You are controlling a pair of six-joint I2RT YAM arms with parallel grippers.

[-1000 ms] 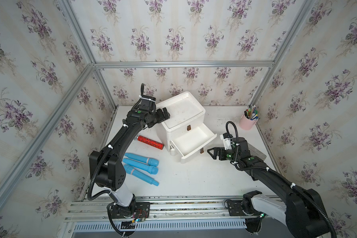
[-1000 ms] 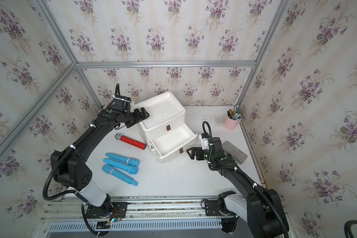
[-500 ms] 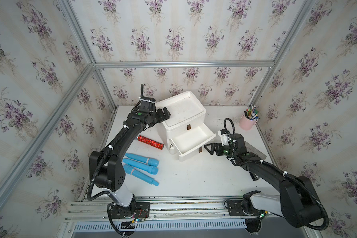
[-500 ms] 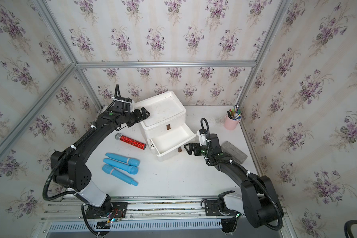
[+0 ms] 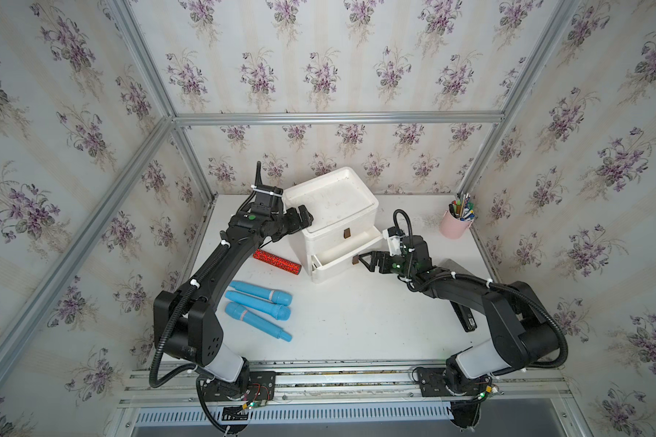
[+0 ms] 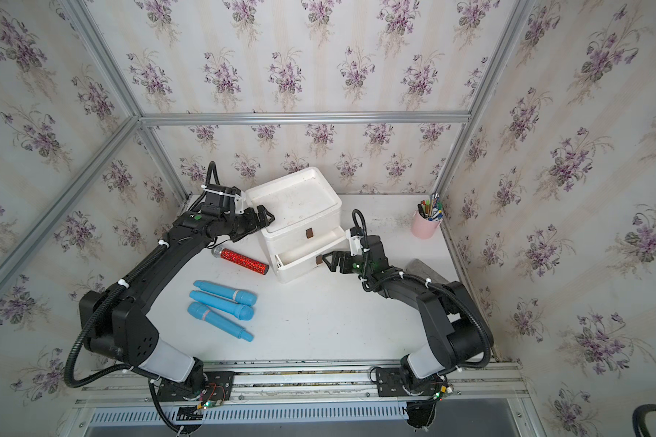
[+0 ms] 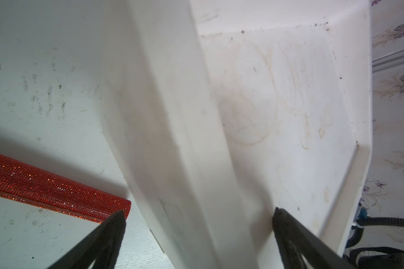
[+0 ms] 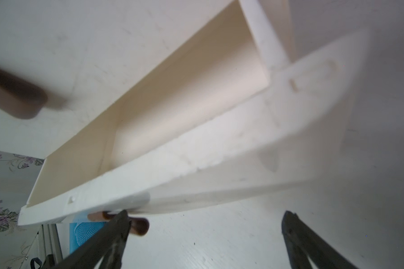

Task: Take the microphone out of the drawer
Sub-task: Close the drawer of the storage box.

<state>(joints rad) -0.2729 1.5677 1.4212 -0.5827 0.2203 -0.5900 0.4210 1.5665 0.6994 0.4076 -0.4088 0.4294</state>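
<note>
Both tools gape wide, empty: the left gripper (image 5: 304,218) straddles the top rim of the white cabinet (image 5: 319,242), and the right gripper (image 5: 361,261) sits at the brown handle (image 5: 355,260) of the part-open lower drawer (image 5: 334,269), which shows nothing inside. A skewed shove there could slide the unclamped cabinet into the red glitter microphone (image 6: 243,260) lying on the table (image 5: 356,314) just beside it. That microphone lies flat, long axis slanting across the tabletop, silver head (image 6: 218,251) pointing away from the cabinet, butt near its base

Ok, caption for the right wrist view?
Open right tool by the small brown handle of the pulled-out white plastic drawer, which looks empty.
</note>
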